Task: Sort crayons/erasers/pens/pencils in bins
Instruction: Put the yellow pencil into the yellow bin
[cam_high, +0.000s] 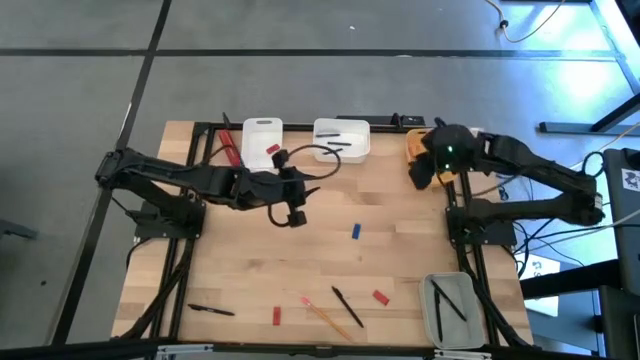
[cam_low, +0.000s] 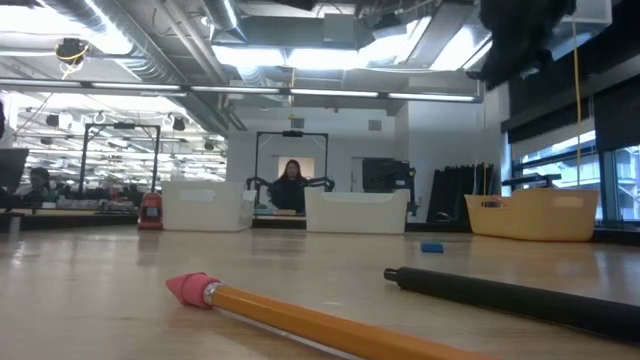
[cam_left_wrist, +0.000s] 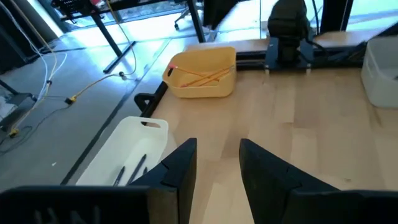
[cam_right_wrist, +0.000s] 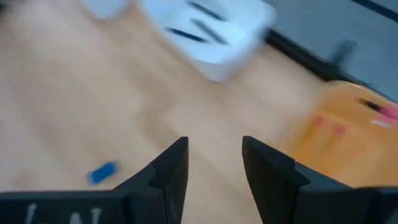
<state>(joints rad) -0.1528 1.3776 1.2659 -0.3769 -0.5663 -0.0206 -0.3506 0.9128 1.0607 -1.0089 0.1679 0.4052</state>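
High view: our left gripper (cam_high: 296, 217) and right gripper (cam_high: 419, 172), jaws open, empty. Risk: pencil (cam_high: 325, 315) beside pen (cam_high: 347, 306), we could grab both.

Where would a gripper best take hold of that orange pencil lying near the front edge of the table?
Probably at mid-shaft, coming straight down. The pencil lies flat and slanted on the table, so the fingers should straddle it crosswise. A black pen lies close alongside, so the end farther from it may give more room.
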